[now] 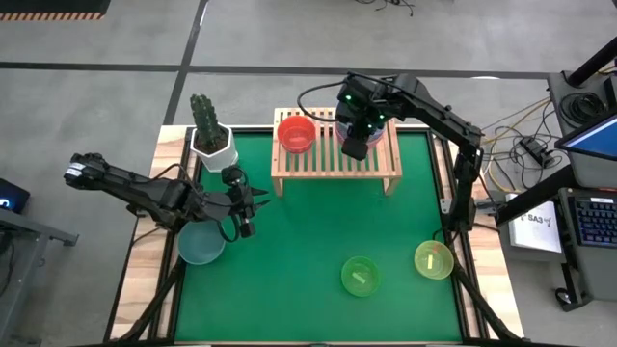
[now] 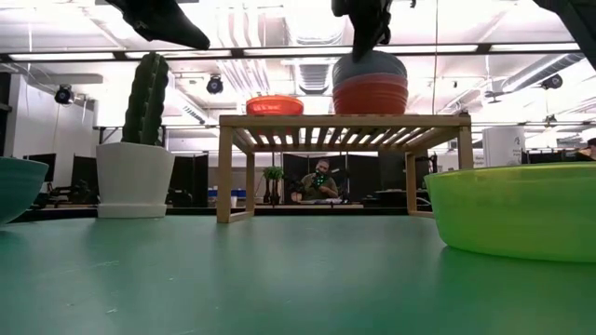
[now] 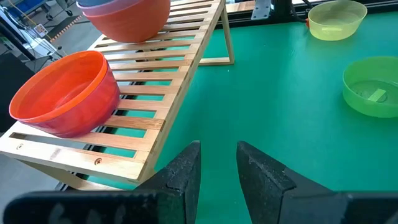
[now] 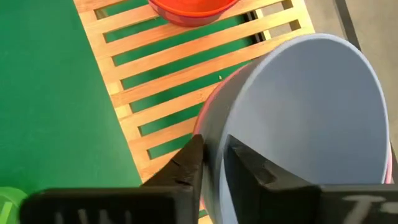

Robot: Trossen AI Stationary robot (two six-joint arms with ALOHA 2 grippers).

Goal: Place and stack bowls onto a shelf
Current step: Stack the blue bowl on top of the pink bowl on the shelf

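Blue-grey plastic fills the right wrist view: the rim of the top bowl (image 4: 311, 124) sits loose between the right gripper's (image 4: 212, 163) fingers, something the high view hides under the arm. That bowl tops a red stack (image 2: 370, 94) on the shelf's (image 1: 333, 159) right end; a single red bowl (image 1: 296, 133) sits at its left. The left gripper (image 3: 217, 168), fingers slightly apart and empty, hangs over the green mat (image 1: 318, 231) near a teal bowl (image 1: 201, 243). A green bowl and a yellow one lie near-right. Behind, a person (image 2: 321, 181) sits at a desk.
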